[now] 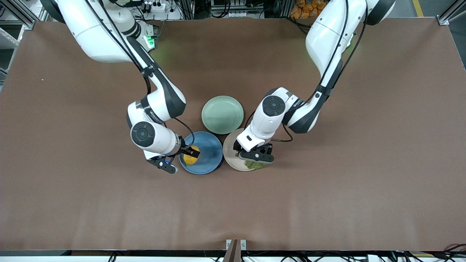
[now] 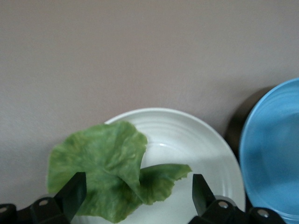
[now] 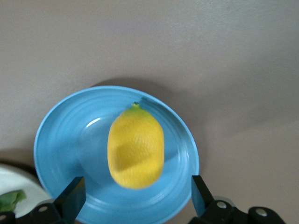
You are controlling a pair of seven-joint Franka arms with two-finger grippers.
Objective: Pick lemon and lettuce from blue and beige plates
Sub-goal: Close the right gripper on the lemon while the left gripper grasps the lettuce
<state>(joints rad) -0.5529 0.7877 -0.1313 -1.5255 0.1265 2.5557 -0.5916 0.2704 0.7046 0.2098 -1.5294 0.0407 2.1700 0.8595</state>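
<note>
The yellow lemon (image 1: 190,159) (image 3: 136,147) lies on the blue plate (image 1: 207,145) (image 3: 60,135). My right gripper (image 1: 189,154) (image 3: 135,198) is open just over the lemon, a finger at each side of it. The green lettuce (image 1: 255,165) (image 2: 107,168) lies on the beige plate (image 1: 230,147) (image 2: 187,140), hanging over its rim. My left gripper (image 1: 255,156) (image 2: 139,193) is open just over the leaf, fingers (image 2: 74,189) wide apart. The two plates stand side by side, the blue one toward the right arm's end.
A pale mint-green plate (image 1: 222,114) stands farther from the front camera than the two plates, close to both. The blue plate's rim also shows in the left wrist view (image 2: 271,149). Brown table (image 1: 327,200) all around.
</note>
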